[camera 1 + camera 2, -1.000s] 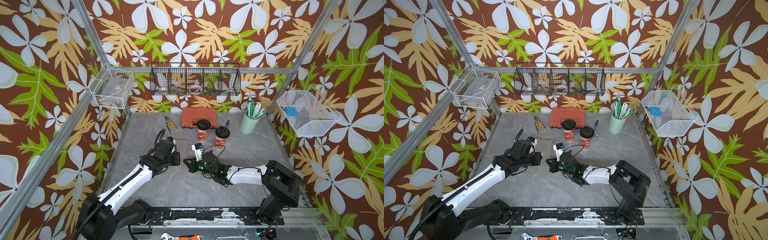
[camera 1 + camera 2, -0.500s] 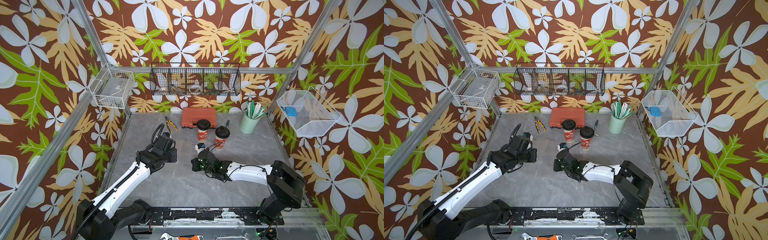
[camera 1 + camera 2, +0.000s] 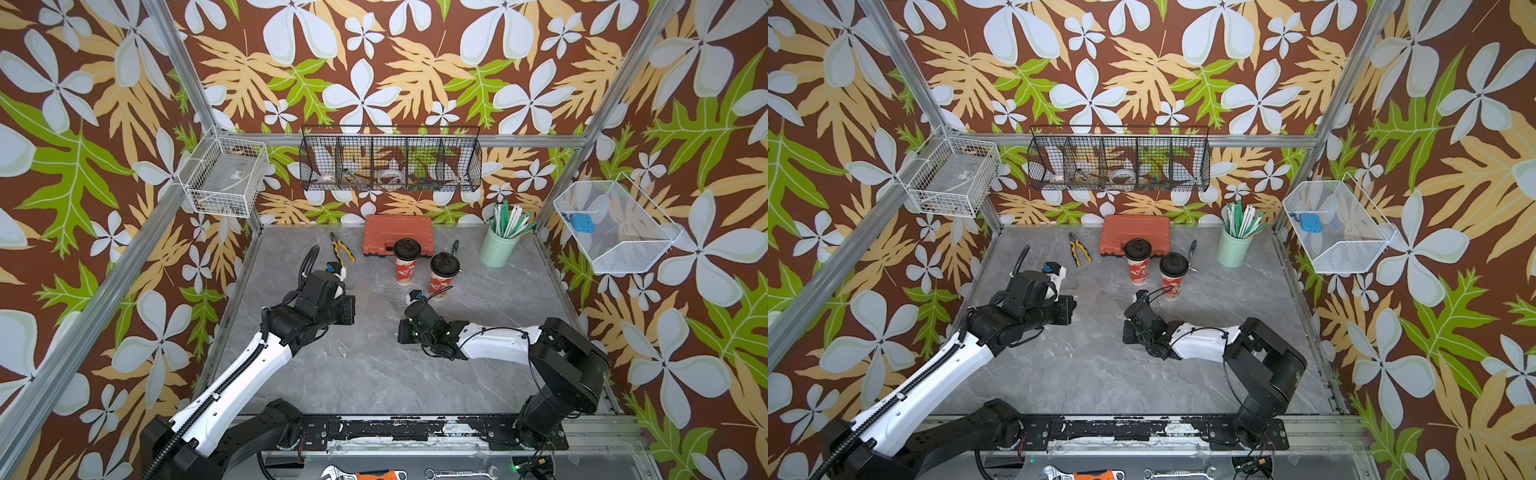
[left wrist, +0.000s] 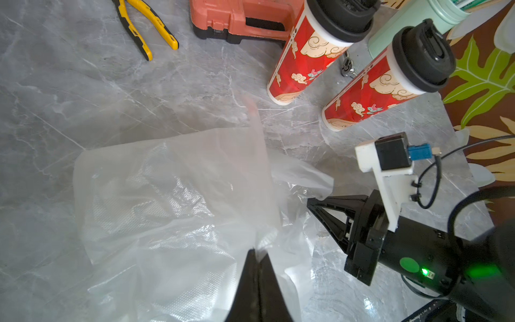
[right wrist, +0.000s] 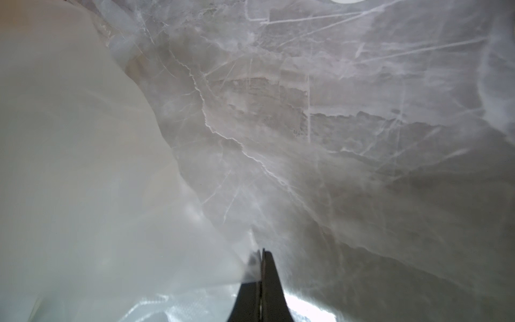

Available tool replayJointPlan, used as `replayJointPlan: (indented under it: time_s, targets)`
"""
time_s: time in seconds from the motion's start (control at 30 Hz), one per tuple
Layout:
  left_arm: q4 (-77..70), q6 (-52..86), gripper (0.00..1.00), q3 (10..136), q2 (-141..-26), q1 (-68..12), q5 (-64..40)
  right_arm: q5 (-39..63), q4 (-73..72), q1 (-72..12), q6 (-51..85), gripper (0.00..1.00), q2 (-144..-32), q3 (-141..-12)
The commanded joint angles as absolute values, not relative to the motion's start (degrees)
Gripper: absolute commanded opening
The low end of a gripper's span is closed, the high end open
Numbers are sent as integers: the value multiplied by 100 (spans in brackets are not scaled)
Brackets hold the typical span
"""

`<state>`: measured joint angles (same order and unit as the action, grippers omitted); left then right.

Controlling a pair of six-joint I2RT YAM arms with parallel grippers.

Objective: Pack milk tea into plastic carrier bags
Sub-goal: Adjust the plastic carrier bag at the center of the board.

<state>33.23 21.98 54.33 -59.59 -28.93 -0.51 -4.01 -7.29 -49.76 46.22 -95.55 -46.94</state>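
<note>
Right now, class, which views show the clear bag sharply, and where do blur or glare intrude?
Left wrist: plastic carrier bag crisp, its raised flap blurred. Right wrist: nearby film is milky blur, glare beside right end effector. Top views: bag barely visible.

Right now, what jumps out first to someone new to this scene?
The loud floral wallpaper on every wall, then the two red milk tea cups with black lids, upright at the back of the grey table. Mid-table, left gripper and right gripper are both shut on the clear plastic bag crumpled between them.
</note>
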Motion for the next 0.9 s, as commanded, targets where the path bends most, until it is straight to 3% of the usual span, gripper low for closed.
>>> replayJointPlan:
  time_s: [0.0, 0.2, 0.47, 0.63, 0.87]
  targets:
    - [3475, 1912, 0, 5614, -5906, -2892, 44, -253, -752, -4879, 4578, 0, -9427, -4611]
    - [3525, 1798, 0, 5952, -5935, -2892, -249, 271, -962, -4877, 4397, 0, -8399, -4608]
    - [3834, 1945, 0, 6731, -5961, -2892, -455, 669, 42, -4883, 4232, 0, -7330, -5573]
    - [3912, 2106, 0, 7207, -5898, -2883, -467, 618, 717, -4883, 4019, 0, -7069, -6248]
    - [3929, 2232, 0, 6861, -6147, -2883, -407, 330, 1343, -4840, 3990, 0, -7104, -6458]
